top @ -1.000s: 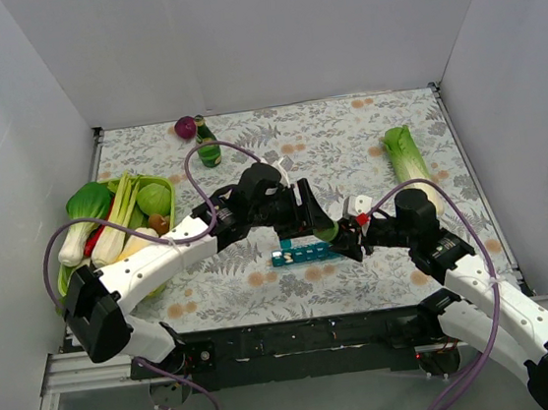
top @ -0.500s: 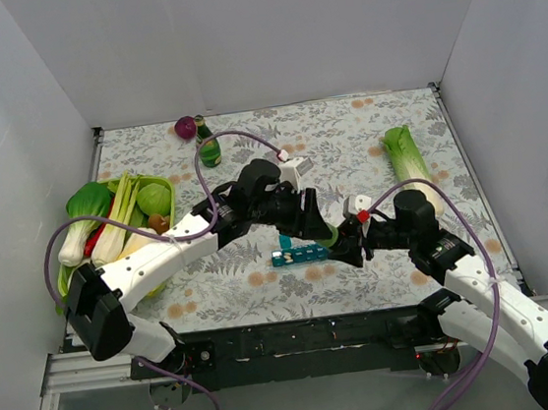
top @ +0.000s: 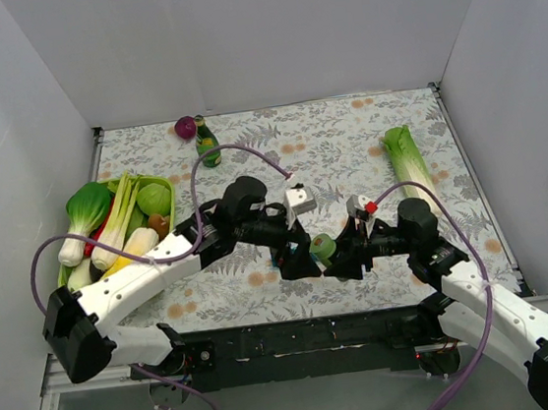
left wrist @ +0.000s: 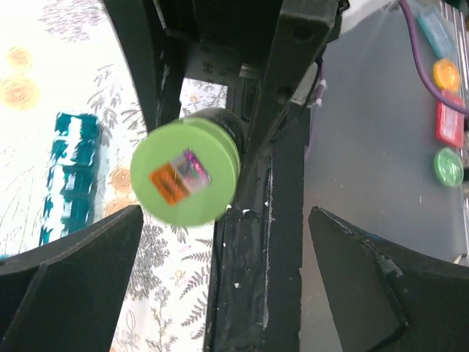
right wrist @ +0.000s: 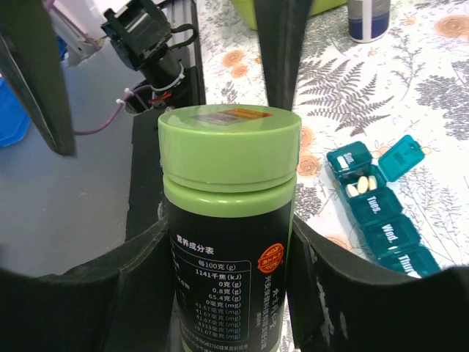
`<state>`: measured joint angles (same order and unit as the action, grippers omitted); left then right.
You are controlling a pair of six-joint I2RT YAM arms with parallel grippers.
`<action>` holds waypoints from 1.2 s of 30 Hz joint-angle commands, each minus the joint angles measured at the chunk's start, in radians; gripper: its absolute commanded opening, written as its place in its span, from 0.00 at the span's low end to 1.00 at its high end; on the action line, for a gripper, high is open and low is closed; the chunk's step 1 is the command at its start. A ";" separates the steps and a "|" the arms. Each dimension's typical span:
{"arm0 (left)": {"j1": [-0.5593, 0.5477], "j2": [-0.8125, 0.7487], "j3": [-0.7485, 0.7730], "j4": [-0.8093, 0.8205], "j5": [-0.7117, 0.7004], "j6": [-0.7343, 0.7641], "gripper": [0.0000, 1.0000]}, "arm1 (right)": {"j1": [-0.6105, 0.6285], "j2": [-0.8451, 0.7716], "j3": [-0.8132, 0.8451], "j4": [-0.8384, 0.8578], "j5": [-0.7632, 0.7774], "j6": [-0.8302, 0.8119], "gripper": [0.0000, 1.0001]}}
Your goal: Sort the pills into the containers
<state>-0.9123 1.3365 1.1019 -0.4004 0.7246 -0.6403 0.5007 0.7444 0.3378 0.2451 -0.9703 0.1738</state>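
Note:
My right gripper (right wrist: 227,253) is shut on a dark pill bottle (right wrist: 229,242) with a light green cap (right wrist: 229,147) still on, held upright. In the top view the bottle (top: 323,248) hangs near the table's front edge. My left gripper (left wrist: 227,282) is open and empty, with the cap (left wrist: 185,176) in front of it and not between its fingers. The teal-blue pill organiser (right wrist: 381,209) lies on the table beside the bottle. The compartment next to its end one is open with pale pills (right wrist: 361,185) inside. It also shows in the left wrist view (left wrist: 69,176). In the top view the left gripper (top: 295,257) mostly hides it.
A green basket (top: 121,183) of vegetables stands at the left. A dark green bottle (top: 208,143) and a purple onion (top: 184,127) are at the back. A leafy cabbage (top: 407,155) lies at the right. The black front rail (left wrist: 256,279) is just below both grippers.
My left gripper has come off the bottle cap and moved left and toward the front edge. My right gripper has carried the bottle slightly nearer the front.

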 commanded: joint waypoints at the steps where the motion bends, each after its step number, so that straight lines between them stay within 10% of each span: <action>1: 0.015 -0.204 -0.084 0.160 -0.204 -0.209 0.98 | -0.011 -0.019 0.032 0.019 0.048 -0.066 0.01; 14: 0.055 -0.183 -0.084 0.186 -0.341 -1.013 0.98 | -0.008 -0.014 0.181 -0.285 0.223 -0.527 0.01; 24: -0.033 0.007 0.081 0.009 -0.499 -0.946 0.88 | -0.008 -0.027 0.175 -0.273 0.231 -0.519 0.01; 36: -0.048 0.053 0.111 -0.029 -0.490 -0.848 0.45 | -0.008 -0.027 0.165 -0.256 0.222 -0.487 0.01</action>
<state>-0.9527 1.3869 1.1660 -0.4011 0.2226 -1.5616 0.4919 0.7345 0.4728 -0.0612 -0.7345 -0.3244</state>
